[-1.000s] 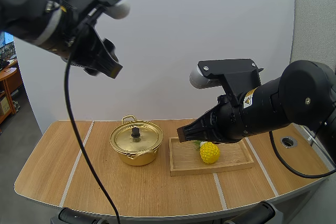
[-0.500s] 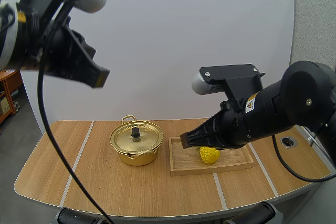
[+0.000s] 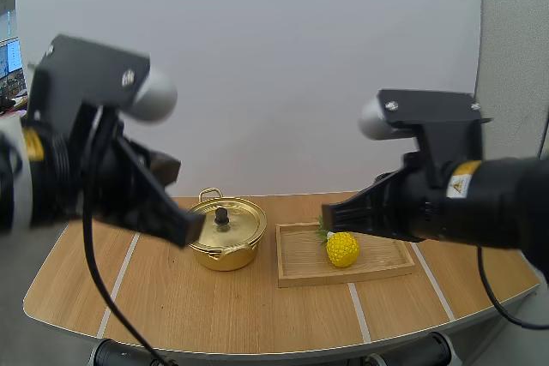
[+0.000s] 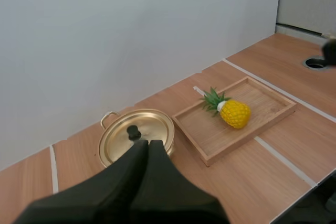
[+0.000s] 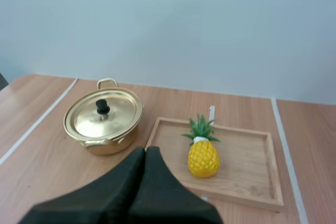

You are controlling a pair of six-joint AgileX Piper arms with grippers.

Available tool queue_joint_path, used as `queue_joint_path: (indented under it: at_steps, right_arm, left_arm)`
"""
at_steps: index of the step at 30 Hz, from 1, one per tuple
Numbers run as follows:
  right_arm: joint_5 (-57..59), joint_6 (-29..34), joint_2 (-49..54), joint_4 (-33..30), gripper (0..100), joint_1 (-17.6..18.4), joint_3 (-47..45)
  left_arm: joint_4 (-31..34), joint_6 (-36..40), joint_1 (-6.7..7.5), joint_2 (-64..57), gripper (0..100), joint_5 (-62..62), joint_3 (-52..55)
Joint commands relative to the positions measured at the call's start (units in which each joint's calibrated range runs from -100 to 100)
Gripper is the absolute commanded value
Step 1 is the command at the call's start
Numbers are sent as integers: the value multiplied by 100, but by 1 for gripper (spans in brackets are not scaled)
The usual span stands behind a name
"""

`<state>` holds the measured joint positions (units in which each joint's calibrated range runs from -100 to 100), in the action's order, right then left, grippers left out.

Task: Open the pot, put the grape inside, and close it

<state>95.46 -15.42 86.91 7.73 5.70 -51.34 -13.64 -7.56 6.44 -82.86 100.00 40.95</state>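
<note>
Nearest, at the frame's left and right, the left gripper (image 3: 192,227) and right gripper (image 3: 329,213) hang above the table (image 3: 214,306), fingers pressed together on nothing, apparently finished with the work. Beyond, the pot (image 3: 225,255) sits centre with its lid (image 3: 233,222) on. Right of it a pineapple (image 3: 342,249), not grapes, lies in the tray (image 3: 300,265), free for picking.

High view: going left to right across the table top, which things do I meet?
Pot with its lid on → wooden tray, with a pineapple lying in it.
</note>
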Motion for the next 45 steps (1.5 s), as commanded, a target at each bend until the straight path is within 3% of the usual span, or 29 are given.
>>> queue_joint_path:
  at_steps: [1, 9, 13, 18, 24, 32, 39, 45]
  right_arm:
    - [-1014, -29, 1158, -214, 0, -121, -6]
    - [-3488, -26, 1309, -464, 0, -121, -232]
    - [-4576, -26, 1309, -505, 0, -121, -713]
    - [-5163, -26, 1309, -504, 0, -121, -1441]
    - [-5806, -26, 1309, -670, 0, -190, -2036]
    - [-6794, -26, 1309, -678, 0, -453, -2132]
    - [-6288, -26, 1309, -728, 0, -518, -2144]
    - [-5474, -26, 1309, -773, 0, -518, -2276]
  left_arm:
    - [-47, 413, -124, -862, 0, -922, 875]
    - [72, 676, -172, -1406, 0, -4386, 1892]
    - [212, 817, -205, -1418, 0, -5490, 2312]
    - [370, 828, -341, -1444, 0, -5622, 2530]
    - [525, 828, -385, -1714, 0, -5679, 2530]
    - [707, 818, -442, -1714, 0, -5679, 2756]
    - [707, 818, -706, -1714, 0, -5679, 3096]
    - [707, 818, -736, -1714, 0, -5679, 3153]
